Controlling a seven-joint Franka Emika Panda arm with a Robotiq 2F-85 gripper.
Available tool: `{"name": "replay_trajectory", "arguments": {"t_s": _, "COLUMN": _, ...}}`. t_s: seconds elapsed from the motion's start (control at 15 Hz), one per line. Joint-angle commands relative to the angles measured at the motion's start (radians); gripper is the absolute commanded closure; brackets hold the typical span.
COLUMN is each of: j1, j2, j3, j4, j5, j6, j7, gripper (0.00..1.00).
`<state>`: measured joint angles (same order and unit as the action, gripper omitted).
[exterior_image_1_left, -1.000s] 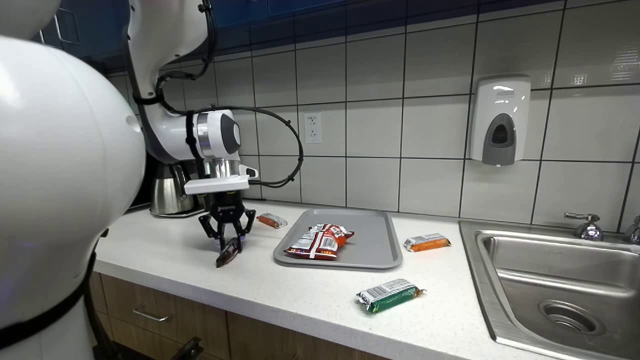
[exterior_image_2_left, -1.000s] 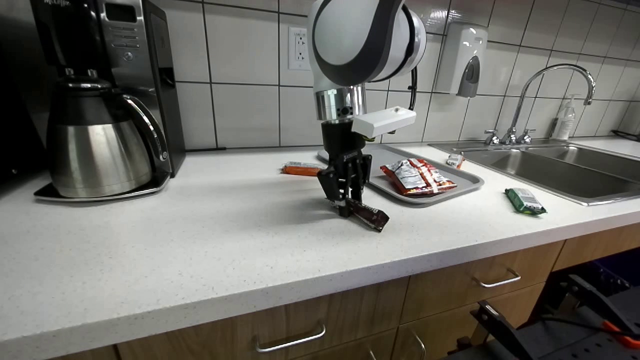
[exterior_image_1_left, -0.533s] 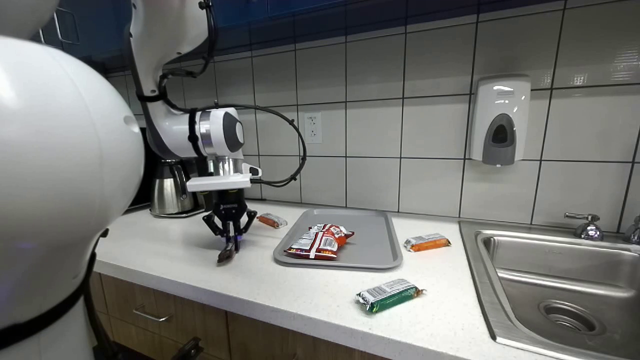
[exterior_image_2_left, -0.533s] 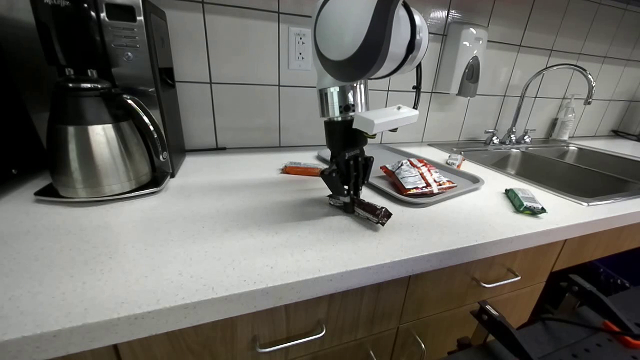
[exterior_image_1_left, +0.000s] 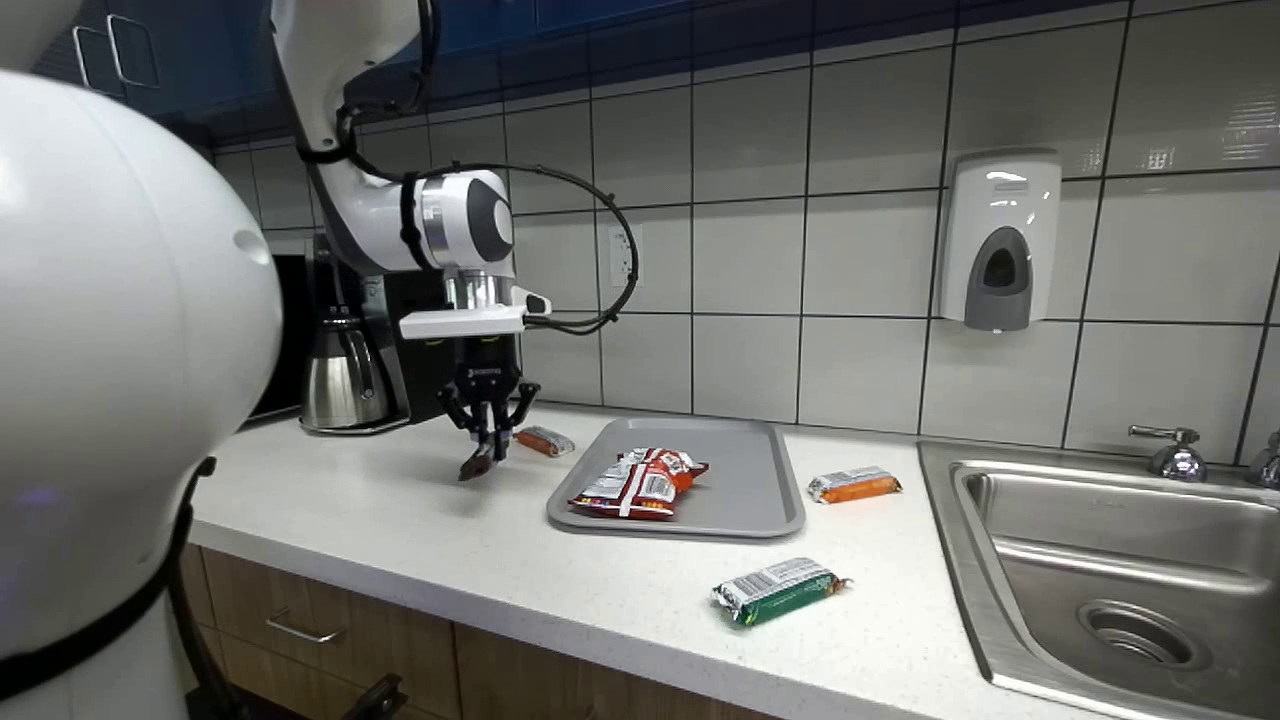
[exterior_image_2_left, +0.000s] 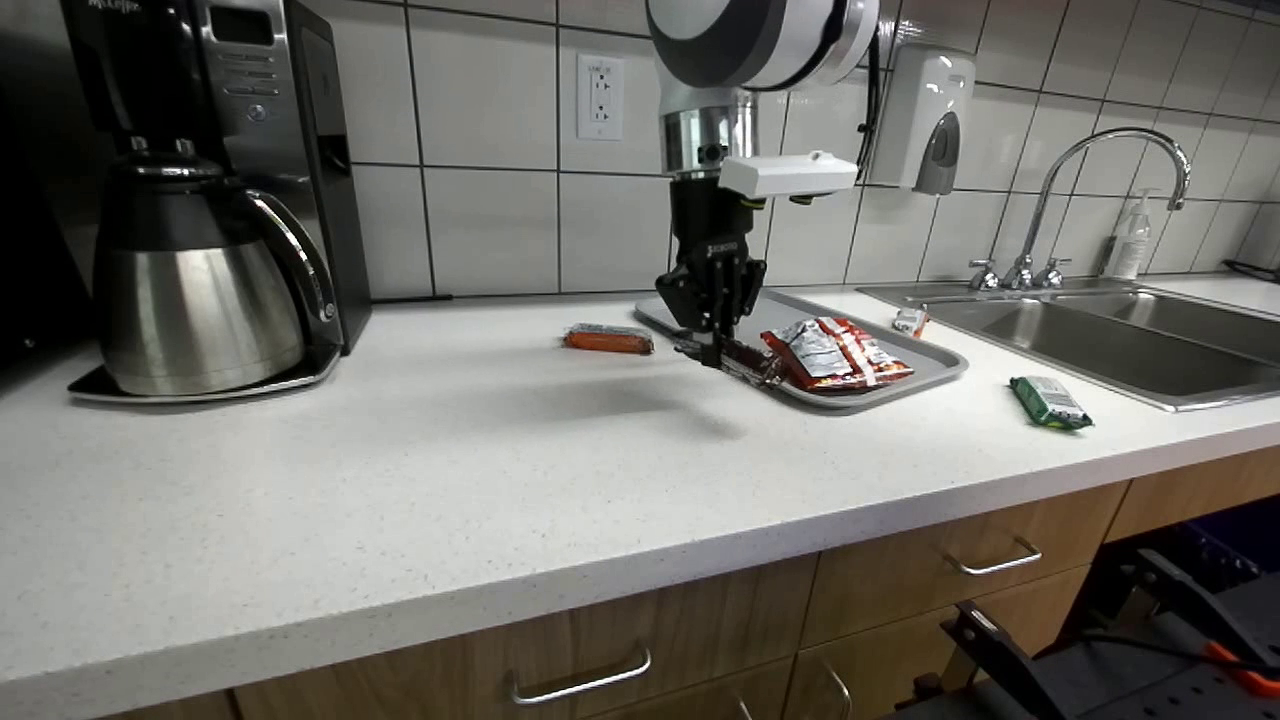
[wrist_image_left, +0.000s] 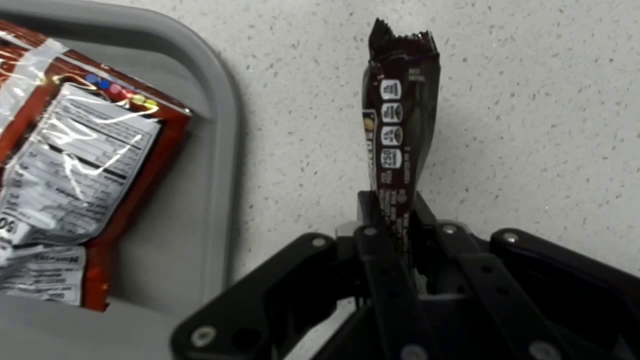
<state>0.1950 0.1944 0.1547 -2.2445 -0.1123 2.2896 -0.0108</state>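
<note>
**Dark bar (wrist_image_left: 402, 115) aloft in the gripper (wrist_image_left: 395, 220)**

Jaws clamped on it, I see; bar held above the table (exterior_image_2_left: 400, 500), just beside the grey tray (exterior_image_1_left: 745, 490). Pick-up looks done; setting-down remains. Red bag (exterior_image_1_left: 640, 485) on tray; green bar (exterior_image_1_left: 790, 596) and two orange bars (exterior_image_1_left: 857, 487) outside it.

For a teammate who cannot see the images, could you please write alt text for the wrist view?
A black gripper is closed on a dark brown wrapped bar, held over a speckled pale countertop. At the left, a glossy red snack bag, cut off by the picture's edge, lies on a gray tray.
</note>
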Motion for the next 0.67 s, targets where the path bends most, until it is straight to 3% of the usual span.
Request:
{"name": "replay_trajectory", "arguments": {"t_s": 0.0, "j1": -0.026, "j2": 0.003, "j3": -0.022, "j4": 0.083, "j5": 0.014, "j6": -0.075, "j7": 0.014, "gripper": 0.96}}
{"name": "replay_trajectory", "arguments": {"t_s": 0.6, "j1": -0.077, "j2": 0.075, "j3": -0.106, "j4": 0.228, "j5": -0.004, "j6": -0.106, "j7": 0.072, "gripper": 0.96}}
